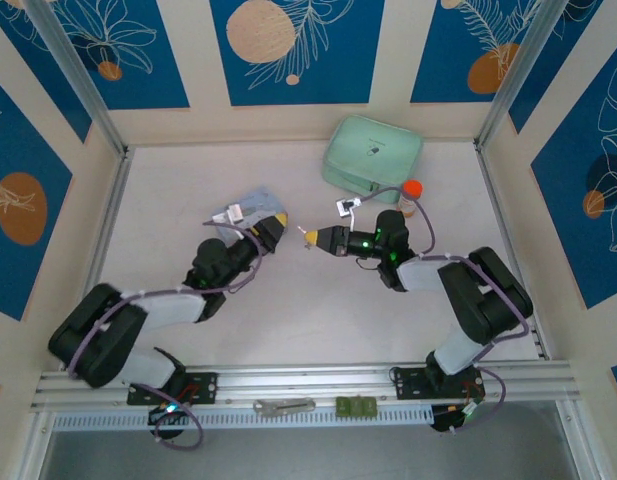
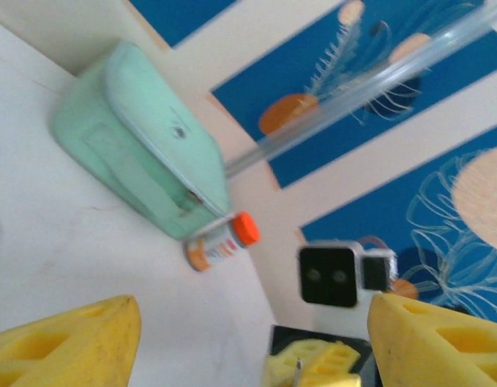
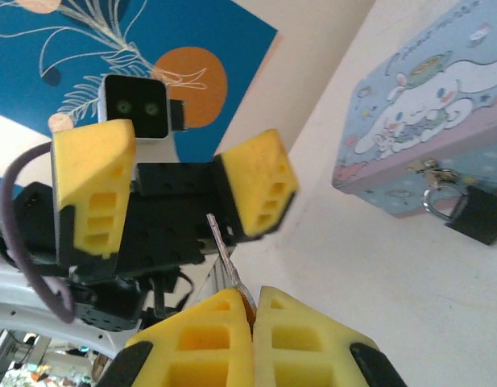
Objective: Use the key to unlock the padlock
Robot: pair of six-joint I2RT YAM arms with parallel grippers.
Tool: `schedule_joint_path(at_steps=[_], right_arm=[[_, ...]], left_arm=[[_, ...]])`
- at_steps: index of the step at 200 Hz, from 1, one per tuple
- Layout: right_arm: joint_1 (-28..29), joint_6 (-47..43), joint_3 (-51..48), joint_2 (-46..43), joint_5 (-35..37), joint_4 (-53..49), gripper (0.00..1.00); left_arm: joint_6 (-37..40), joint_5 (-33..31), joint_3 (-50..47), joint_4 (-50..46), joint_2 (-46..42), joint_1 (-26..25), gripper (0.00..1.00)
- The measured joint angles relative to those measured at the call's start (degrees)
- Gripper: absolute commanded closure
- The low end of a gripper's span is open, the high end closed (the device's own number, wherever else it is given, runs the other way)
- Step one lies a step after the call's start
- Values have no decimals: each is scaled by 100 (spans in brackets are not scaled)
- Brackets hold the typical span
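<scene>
Key of thin silvery metal (image 3: 222, 250) stands pinched between the closed yellow fingers of the right gripper (image 3: 252, 305), its blade rising toward 11 o'clock in the right wrist view, straight at the left gripper (image 3: 177, 201), whose yellow fingers are spread wide and hold nothing. The small dark padlock with a thin metal shackle (image 3: 472, 214) hangs from the latch of the pale blue rectangular tin with a cartoon lid (image 1: 250, 204), its body apparently lying on the white table (image 1: 318, 320). From the key's tip the lock sits at about 3 o'clock in that wrist view, well apart, so the blade's long axis runs across the line to the lock rather than along it. Seen from above, the tin lies at roughly 10 o'clock from the right gripper and just beside the left one, the nearer arm. The key looks bound to swing round before it can meet the lock. A mint-green pouch (image 1: 373, 155) and an orange-capped bottle (image 1: 411, 194) sit at about 1 to 2 o'clock.
</scene>
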Motion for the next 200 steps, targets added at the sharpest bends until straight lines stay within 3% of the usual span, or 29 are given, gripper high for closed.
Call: schedule_joint_path(at_steps=[38,76,122,200], right_arm=[[-4,-1075,149,-837,337,-1779,100],[203,-2221,719,-1215,1283,-3738,100],[365,-2892,1193,-1174,2238,-5182,100],[365,-2914,1231,-826,2570,-5683,100]], left_arm=[[501,-599,13,-2446,-1294,28,41],[581,-975,4,-3794,-1176,-52,41],[435,-1384,13,-3759,-96,-262,39],[350,-2046,573,-2688,1456,-348,44]])
